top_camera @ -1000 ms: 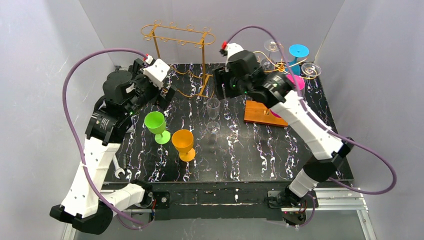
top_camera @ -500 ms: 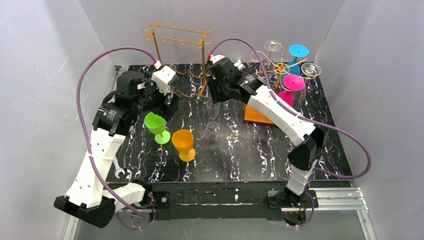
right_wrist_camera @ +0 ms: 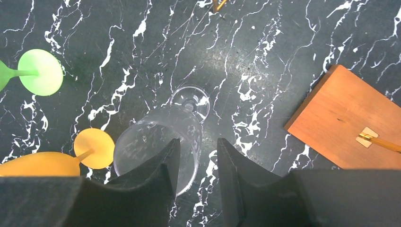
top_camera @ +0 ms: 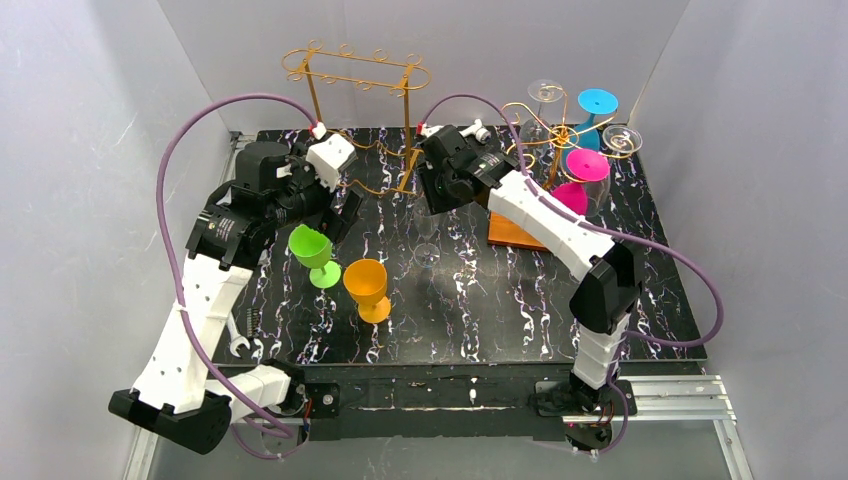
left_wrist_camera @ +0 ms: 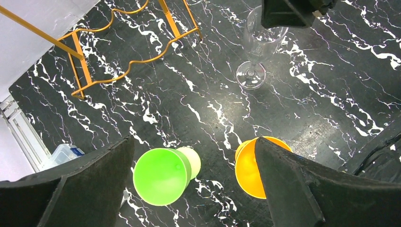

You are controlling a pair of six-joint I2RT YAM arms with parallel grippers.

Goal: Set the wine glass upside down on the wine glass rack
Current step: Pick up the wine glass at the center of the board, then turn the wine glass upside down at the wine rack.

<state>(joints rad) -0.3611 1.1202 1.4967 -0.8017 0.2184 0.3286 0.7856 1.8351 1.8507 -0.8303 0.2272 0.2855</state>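
Observation:
The clear wine glass (top_camera: 427, 232) stands upright mid-table. In the right wrist view its rim (right_wrist_camera: 142, 142) lies just under my right gripper (right_wrist_camera: 198, 142). One finger (right_wrist_camera: 165, 165) dips inside the bowl and the other stays outside, so the glass wall runs through the gap with space still showing beside it. From above, that gripper (top_camera: 437, 200) hangs over the glass. My left gripper (left_wrist_camera: 193, 146) stands wide open and empty over the green goblet (left_wrist_camera: 161, 176) and orange goblet (left_wrist_camera: 248, 168). The gold wine glass rack (top_camera: 360, 75) stands at the back.
A second gold stand (top_camera: 560, 135) on a wooden base (top_camera: 520, 228) at the back right carries clear, blue (top_camera: 597, 103) and pink (top_camera: 587, 165) glasses. The rack's wavy foot (left_wrist_camera: 118, 66) lies just behind the clear glass. A wrench (top_camera: 238, 335) lies near the left front edge.
My right arm has swung left and down onto the clear glass while its jaws narrowed. The left arm shifted slightly right toward the green goblet, then held still.

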